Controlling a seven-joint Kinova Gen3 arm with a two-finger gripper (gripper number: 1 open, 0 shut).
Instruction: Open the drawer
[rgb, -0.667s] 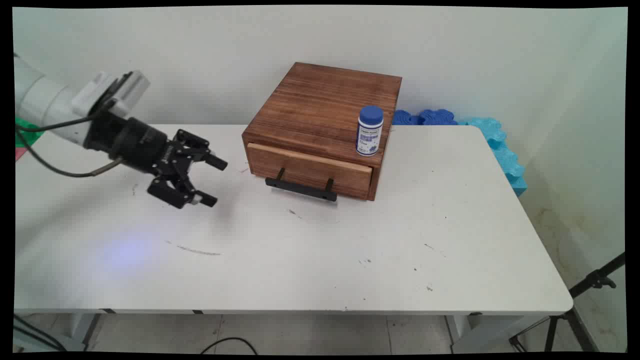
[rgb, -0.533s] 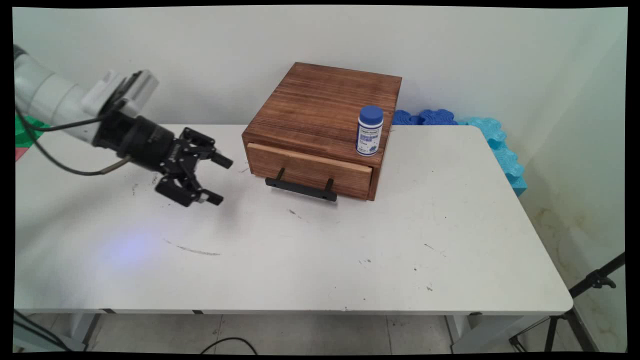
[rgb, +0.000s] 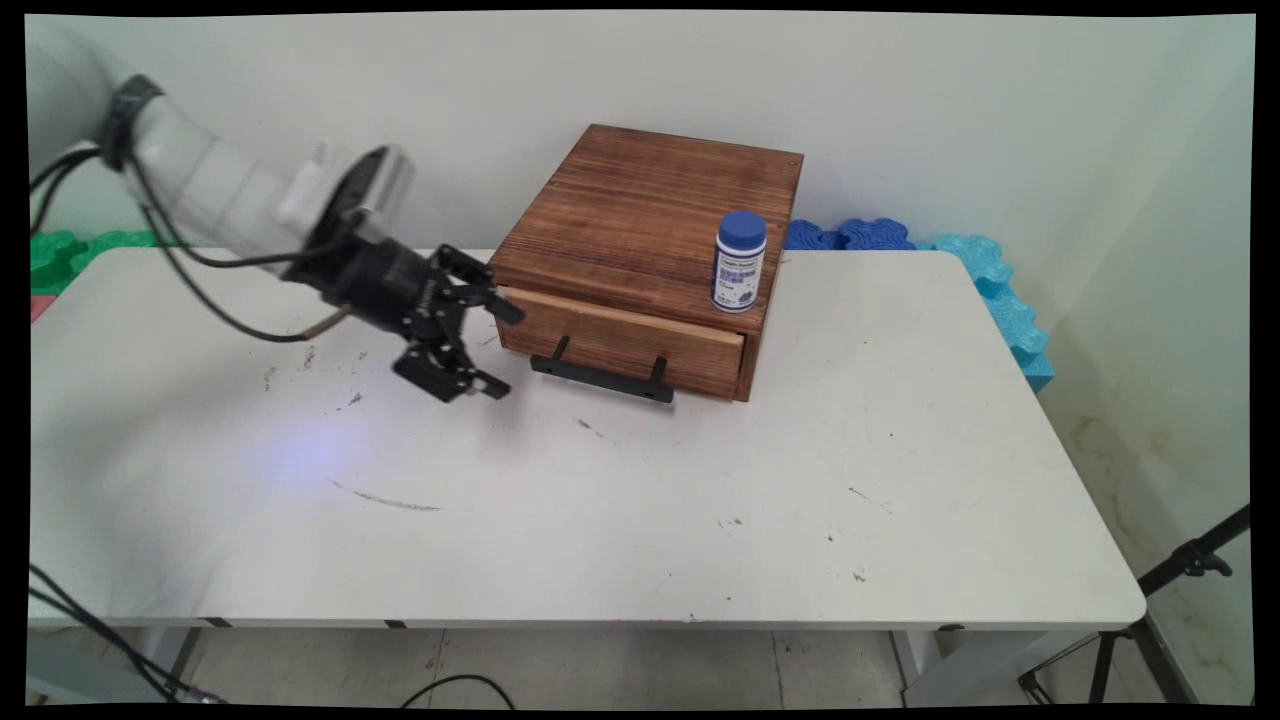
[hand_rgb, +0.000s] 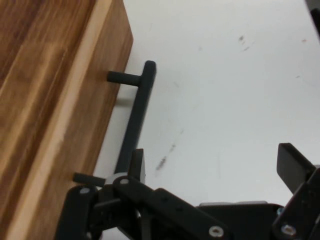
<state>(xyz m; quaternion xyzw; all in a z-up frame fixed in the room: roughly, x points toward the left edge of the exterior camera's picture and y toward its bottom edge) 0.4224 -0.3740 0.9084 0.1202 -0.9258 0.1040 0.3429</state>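
A brown wooden box (rgb: 655, 215) with one drawer (rgb: 620, 340) stands on the white table (rgb: 700, 500). The drawer front carries a black bar handle (rgb: 600, 377) and looks pulled out slightly. My gripper (rgb: 503, 347) is open and empty, well above the table just left of the drawer's left end. In the hand view the handle (hand_rgb: 136, 117) runs up from beside my left finger (hand_rgb: 137, 165), with the drawer front (hand_rgb: 65, 125) to its left; the right finger (hand_rgb: 295, 167) is over bare table. A white bottle with a blue cap (rgb: 740, 262) stands on the box's front right corner.
Blue foam pieces (rgb: 985, 280) lie along the table's far right edge and green ones (rgb: 60, 250) at the far left. A black tripod (rgb: 1150, 620) stands off the table's near right corner. Black cables hang from the arm.
The arm has swung right and slightly toward the box, bringing the open gripper from the table's left part to the drawer's left end. Box and bottle have not moved.
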